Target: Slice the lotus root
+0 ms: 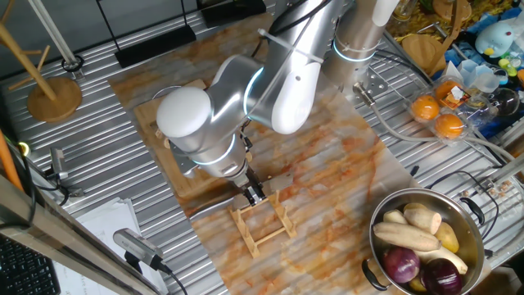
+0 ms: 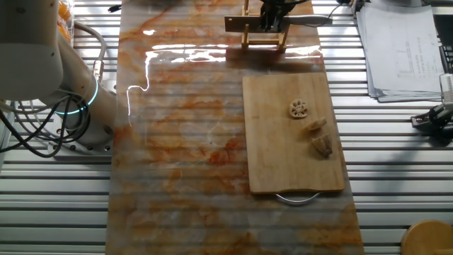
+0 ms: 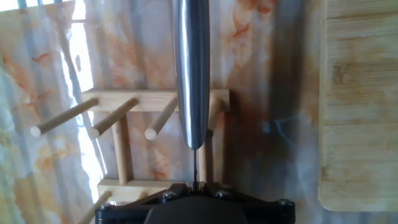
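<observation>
The wooden cutting board (image 2: 294, 134) lies on the marbled orange-and-white mat (image 2: 184, 142), and it serves as the reference for everything else. On the board, toward its far end from the metal handle (image 2: 297, 199), lies a thin round lotus root slice (image 2: 299, 108) with a ring of dark holes. Just beside it, nearer the handle, sit two stubby tan pieces of the lotus root (image 2: 320, 136), close together but not clearly touching.

Beyond the board's far short edge, off the wood and on the mat, stands a small wooden peg rack (image 3: 143, 134). The gripper (image 1: 255, 195) hangs directly over this rack. In the hand view a knife (image 3: 191, 68) runs straight away from the fingers, its steel handle seen above the rack's pegs, with the board's edge (image 3: 357, 106) off to the right. The jaws look pressed together on the knife's blade near the handle, though the fingertips themselves are mostly hidden below the frame.

From the one fixed view, the silver arm covers most of the board. Well away from the board, near the table's corner, a steel pot (image 1: 426, 246) holds long pale roots and purple onions (image 1: 422, 266). A clear tray with oranges (image 1: 438, 115) sits beyond the mat's far side.
</observation>
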Robot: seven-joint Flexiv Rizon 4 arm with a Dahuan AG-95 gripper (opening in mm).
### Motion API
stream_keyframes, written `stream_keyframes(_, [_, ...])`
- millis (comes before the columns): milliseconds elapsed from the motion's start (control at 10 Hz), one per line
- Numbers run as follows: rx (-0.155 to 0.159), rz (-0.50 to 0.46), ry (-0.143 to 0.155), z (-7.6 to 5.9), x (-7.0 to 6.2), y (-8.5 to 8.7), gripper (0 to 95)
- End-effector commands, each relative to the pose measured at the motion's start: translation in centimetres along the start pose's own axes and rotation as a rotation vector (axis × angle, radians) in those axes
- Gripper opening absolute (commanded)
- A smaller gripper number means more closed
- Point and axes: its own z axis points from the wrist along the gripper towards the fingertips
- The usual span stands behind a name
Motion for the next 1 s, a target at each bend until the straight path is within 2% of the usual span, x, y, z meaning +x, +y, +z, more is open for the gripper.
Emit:
stream_keyframes(100, [0.008, -0.008, -0.003, 0.07, 0.14, 0.00, 0.0])
stream_keyframes(600, [0.011, -0.020, -0.014, 0.49, 0.08, -0.03, 0.0])
stream_keyframes(700, [0.013, -0.022, -0.013, 0.51, 0.07, -0.03, 19.0])
stream_keyframes(800, [0.016, -0.028, -0.014, 0.50, 0.07, -0.02, 19.0])
stream_keyframes(900, [0.018, -0.028, -0.016, 0.47, 0.04, -0.01, 38.0])
stream_keyframes(1000, [0.022, -0.028, -0.019, 0.26, -0.08, 0.05, 38.0])
